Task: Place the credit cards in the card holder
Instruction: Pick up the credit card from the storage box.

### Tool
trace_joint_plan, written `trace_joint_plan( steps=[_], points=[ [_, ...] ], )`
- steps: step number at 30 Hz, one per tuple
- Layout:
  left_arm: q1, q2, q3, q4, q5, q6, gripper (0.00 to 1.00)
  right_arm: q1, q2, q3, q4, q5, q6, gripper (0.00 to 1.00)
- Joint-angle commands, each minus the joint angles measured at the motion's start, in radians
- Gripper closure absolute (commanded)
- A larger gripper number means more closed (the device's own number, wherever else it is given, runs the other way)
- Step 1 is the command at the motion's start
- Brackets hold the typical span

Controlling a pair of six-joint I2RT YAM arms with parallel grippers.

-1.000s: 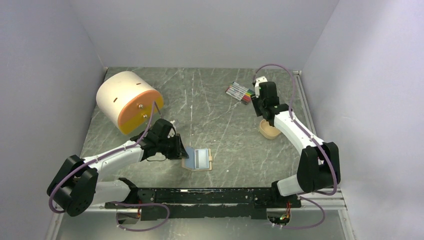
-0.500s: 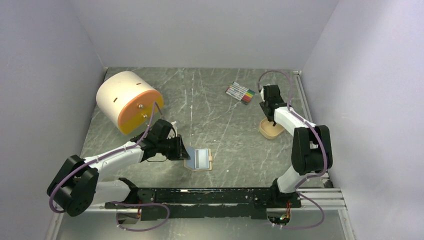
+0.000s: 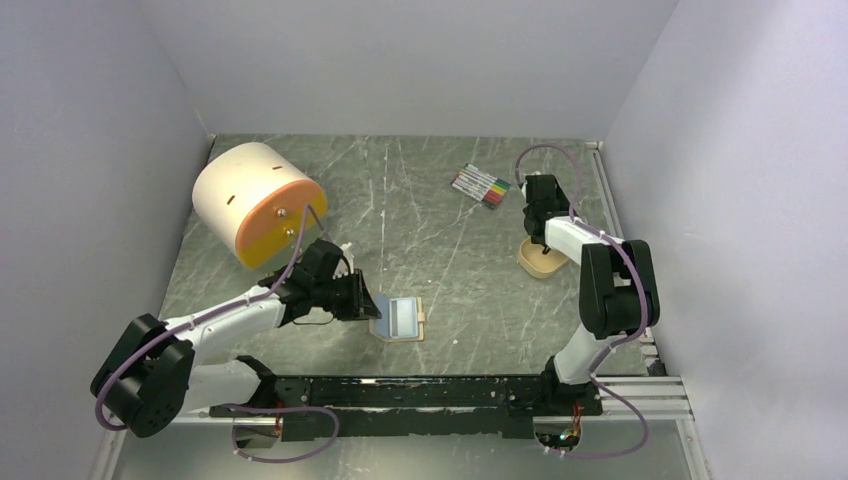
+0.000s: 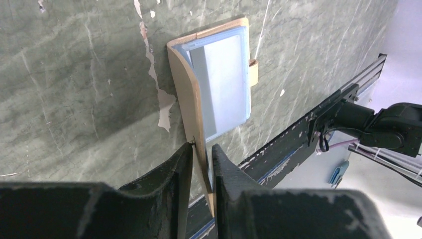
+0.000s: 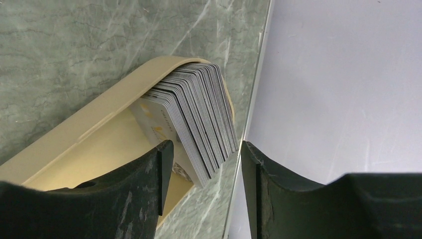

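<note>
On the surface (image 3: 450,270) the holder (image 4: 219,84) lies open, its limp cover pinched by the left fingers (image 4: 164,194). Near the right edge, a tray (image 5: 84,134) holds the cards (image 5: 199,119) on edge; they are likely stiff and slick, best taken across the stack's faces. Only the right wrist view shows them, between the spread right fingers (image 5: 124,194).

left arm (image 3: 230,318) and right arm (image 3: 570,235): white shells, black joints, purple cable (image 3: 546,149) looped along each. black base rail (image 3: 420,392) bottom centre. pincer fingers (image 4: 159,199) matte black, scuffed.
</note>
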Motion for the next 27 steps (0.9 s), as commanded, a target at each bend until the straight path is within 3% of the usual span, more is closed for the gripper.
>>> trace_joint_plan(
  steps=[1,12,27],
  points=[
    [0.005,-0.018,-0.017,0.041,0.031,-0.012,0.73,-0.017,0.052,0.021,0.016,-0.005,-0.026,0.44],
    [0.005,-0.006,-0.018,0.045,0.029,-0.013,0.73,-0.019,0.101,0.025,0.037,0.043,-0.045,0.45],
    [0.005,-0.013,-0.018,0.038,0.026,-0.011,0.74,-0.020,0.071,0.024,0.043,0.056,-0.057,0.56]
  ],
)
